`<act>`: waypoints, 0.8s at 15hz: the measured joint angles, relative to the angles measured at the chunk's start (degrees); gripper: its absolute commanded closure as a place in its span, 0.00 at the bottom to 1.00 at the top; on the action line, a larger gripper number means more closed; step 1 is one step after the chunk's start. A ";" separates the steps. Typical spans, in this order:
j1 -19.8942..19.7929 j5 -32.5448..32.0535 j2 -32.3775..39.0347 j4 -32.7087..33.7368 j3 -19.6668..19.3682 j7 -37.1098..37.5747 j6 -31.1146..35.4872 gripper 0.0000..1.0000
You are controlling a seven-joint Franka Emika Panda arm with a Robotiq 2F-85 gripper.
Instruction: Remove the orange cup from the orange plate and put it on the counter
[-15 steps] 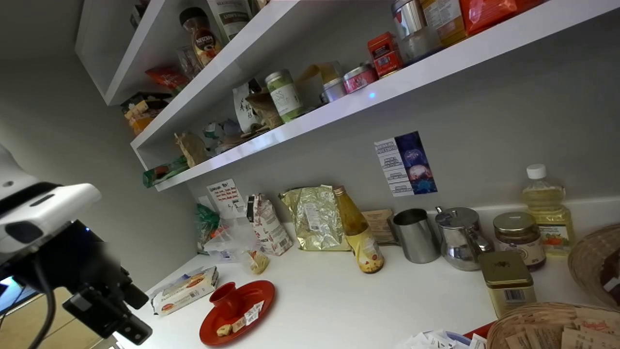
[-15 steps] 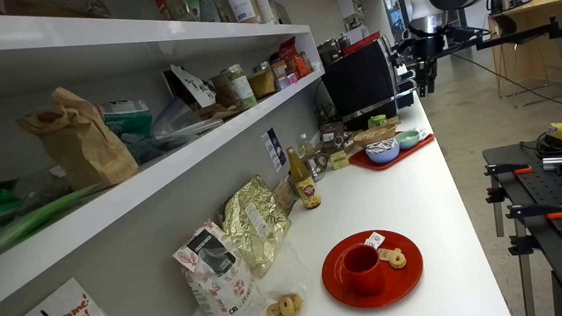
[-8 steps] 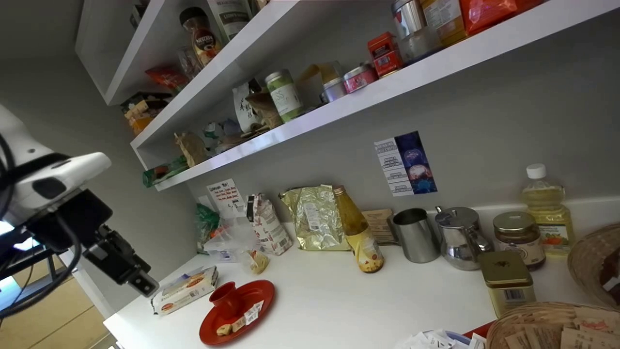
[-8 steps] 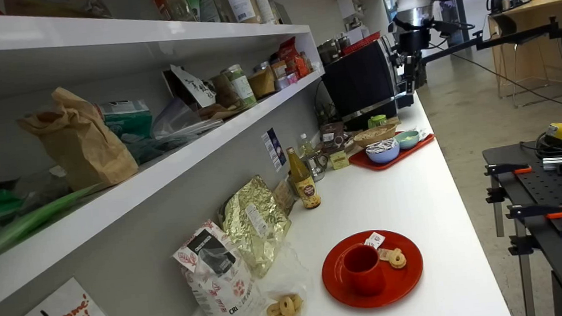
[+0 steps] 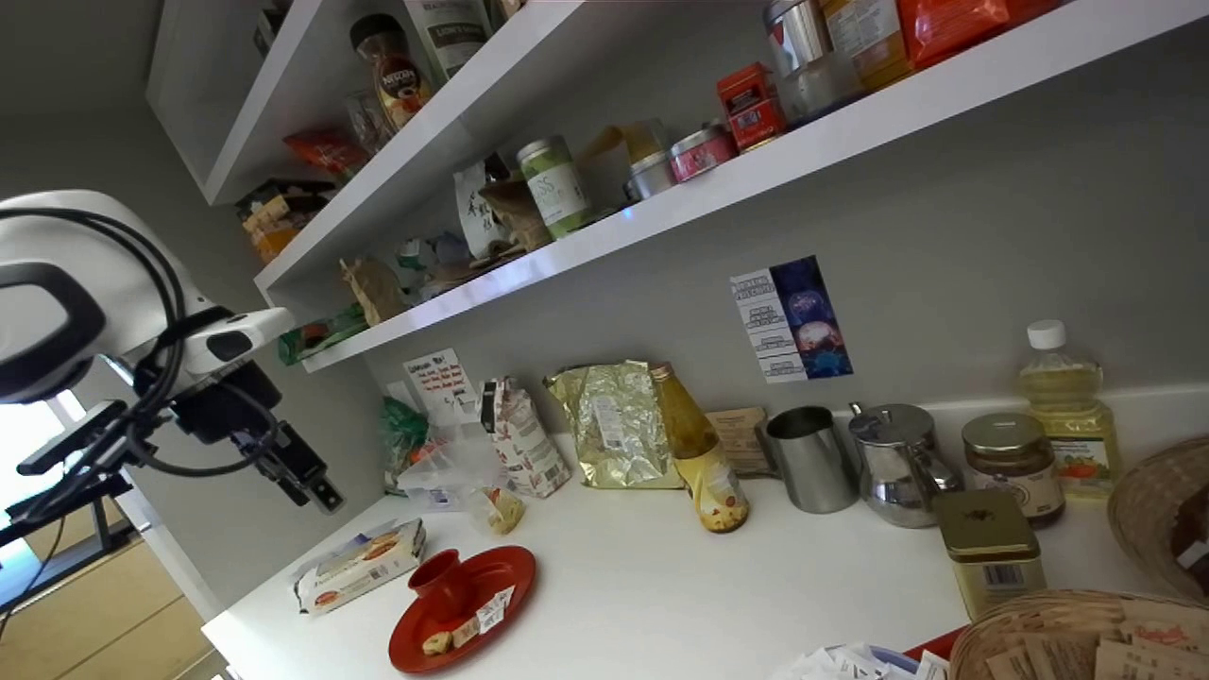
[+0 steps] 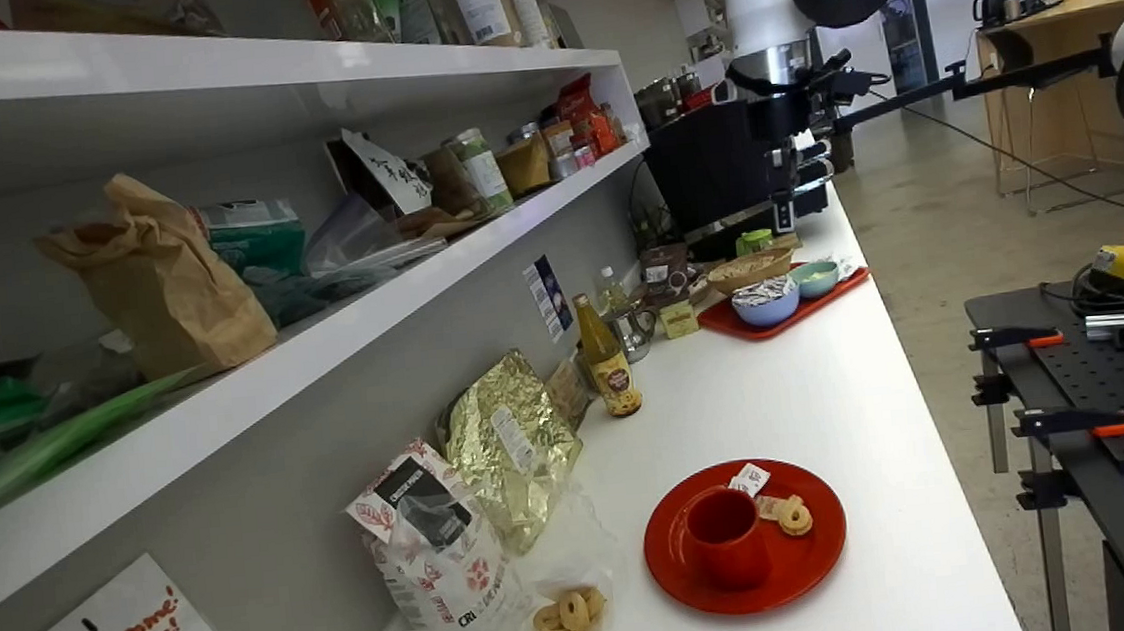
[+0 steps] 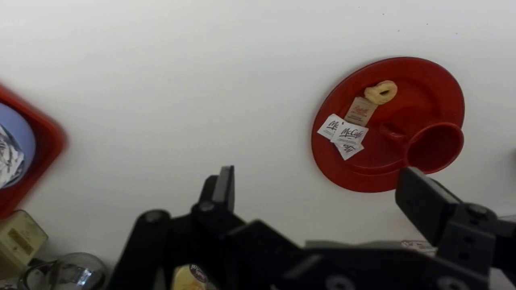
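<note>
fingers (image 7: 423,205) spread wide; bare counter (image 7: 181,100) between edges of orange plate (image 7: 379,155) and red tray (image 7: 49,140).

A yellow bottle (image 6: 610,364) stands near a golden bag (image 6: 509,470).

Counter (image 6: 788,388) bright around the red-orange plate (image 6: 810,565). Wrist view: red tray (image 7: 51,139) left of it, rim blurred.

In the wrist view we saw, on the counter (image 7: 181,100), a tray (image 7: 51,139) at left and the plate (image 7: 419,94) at right, cup (image 7: 434,148) and sachets (image 7: 349,134) on it.
</note>
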 measured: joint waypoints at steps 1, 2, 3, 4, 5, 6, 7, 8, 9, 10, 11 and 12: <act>0.51 0.15 1.36 1.14 0.85 0.99 0.12 0.00; 0.82 0.20 2.71 2.40 1.57 2.00 0.15 0.00; 1.04 0.30 4.11 3.73 2.23 2.89 0.15 0.00; 1.24 0.54 5.61 5.12 2.80 3.74 0.17 0.00; 1.54 1.16 7.17 6.51 3.27 4.65 0.42 0.00; 1.89 2.14 8.84 7.90 3.75 5.57 0.87 0.00; 2.35 3.15 10.63 9.28 4.27 6.62 1.39 0.00; 2.83 4.00 12.50 10.64 4.81 7.68 1.87 0.00; 3.29 4.62 14.48 11.94 5.40 8.80 2.37 0.00; 3.77 5.21 16.57 13.17 6.07 9.80 2.70 0.00; 4.23 5.77 18.55 14.19 6.70 10.59 3.06 0.00; 4.69 6.25 20.54 15.03 7.27 11.12 3.52 0.00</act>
